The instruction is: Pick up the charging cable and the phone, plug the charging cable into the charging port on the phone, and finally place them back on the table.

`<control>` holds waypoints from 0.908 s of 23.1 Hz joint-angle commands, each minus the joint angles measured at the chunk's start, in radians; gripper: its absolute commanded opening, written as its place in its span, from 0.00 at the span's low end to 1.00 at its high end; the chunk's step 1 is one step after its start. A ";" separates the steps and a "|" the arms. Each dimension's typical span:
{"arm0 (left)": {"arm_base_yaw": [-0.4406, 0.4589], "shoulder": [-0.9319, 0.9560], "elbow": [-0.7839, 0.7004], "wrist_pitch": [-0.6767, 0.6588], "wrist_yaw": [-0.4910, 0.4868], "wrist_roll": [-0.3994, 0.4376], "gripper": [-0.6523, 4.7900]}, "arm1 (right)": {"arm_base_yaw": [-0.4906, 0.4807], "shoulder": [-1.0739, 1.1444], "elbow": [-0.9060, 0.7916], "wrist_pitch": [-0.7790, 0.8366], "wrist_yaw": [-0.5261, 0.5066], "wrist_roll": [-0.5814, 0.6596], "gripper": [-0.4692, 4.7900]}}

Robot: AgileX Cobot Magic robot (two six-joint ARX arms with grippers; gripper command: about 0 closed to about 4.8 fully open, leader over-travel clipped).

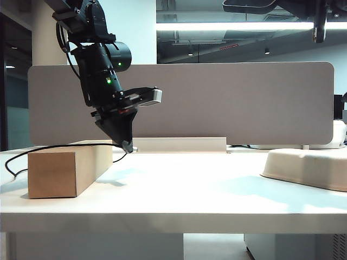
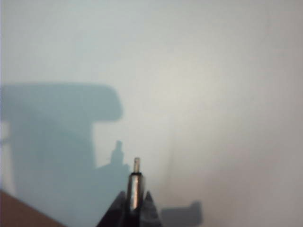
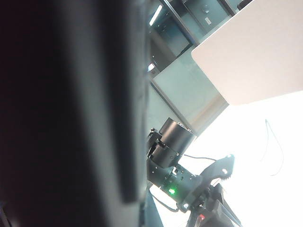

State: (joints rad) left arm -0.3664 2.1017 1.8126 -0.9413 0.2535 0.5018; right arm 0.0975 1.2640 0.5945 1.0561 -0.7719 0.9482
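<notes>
left end effector (image 1: pixel 128 145) pinching charging cable (image 1: pixel 59 145) | above table (image 1: pixel 179 189) (beside cardboard box (image 1: pixel 68 167))

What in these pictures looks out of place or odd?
Nothing looks spilled or damaged. The left gripper holds the thin black charging cable by its silvery plug above the white table, jaws shut; the cord trails over the brown cardboard box.

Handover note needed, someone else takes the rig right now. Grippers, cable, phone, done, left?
Left gripper: shut on the charging cable near its plug, tip sticking out past the fingers, low over the table beside the cardboard box. The cord trails left over the box.
Right gripper: raised at the exterior view's upper right, shut; its wrist view is mostly filled by a dark slab close to the lens, cannot tell what.
Phone: not identifiable in any view.
Done: cable gripped.
Left: confirm the phone, plug in, set both down.
</notes>
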 commanded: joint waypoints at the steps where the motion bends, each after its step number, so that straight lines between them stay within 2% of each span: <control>1: -0.002 -0.009 0.033 -0.042 0.119 -0.032 0.11 | 0.000 -0.007 0.007 0.043 0.004 -0.006 0.09; 3: -0.002 -0.016 0.069 -0.089 0.244 -0.032 0.11 | 0.000 -0.007 0.007 0.056 0.021 -0.007 0.09; 4: -0.002 -0.028 0.086 -0.096 0.369 -0.032 0.11 | 0.000 -0.007 0.007 0.068 0.034 -0.006 0.09; 5: -0.002 -0.034 0.092 -0.094 0.437 -0.032 0.11 | 0.000 -0.007 0.008 0.075 0.041 -0.006 0.09; 6: -0.002 -0.047 0.103 -0.082 0.605 -0.033 0.11 | 0.000 -0.007 0.008 0.088 0.061 -0.004 0.09; 7: -0.002 -0.051 0.108 -0.071 0.680 -0.035 0.11 | 0.000 -0.007 0.008 0.095 0.071 0.000 0.09; 8: -0.002 -0.063 0.108 -0.029 0.840 -0.065 0.11 | 0.000 -0.007 0.008 0.114 0.092 0.015 0.09; 9: -0.002 -0.068 0.108 -0.009 0.904 -0.079 0.11 | 0.000 -0.007 0.008 0.124 0.100 0.024 0.09; 10: -0.009 -0.072 0.108 0.037 1.031 -0.110 0.11 | 0.000 -0.007 0.008 0.150 0.112 0.031 0.09; 12: -0.026 -0.074 0.108 0.096 1.134 -0.151 0.11 | 0.000 -0.007 0.008 0.185 0.131 0.060 0.09; 21: -0.151 -0.074 0.106 0.263 1.192 -0.263 0.11 | 0.001 -0.007 0.008 0.235 0.166 0.100 0.09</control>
State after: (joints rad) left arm -0.5148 2.0350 1.9125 -0.7021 1.4284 0.2588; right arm 0.0982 1.2640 0.5945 1.2503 -0.6163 1.0367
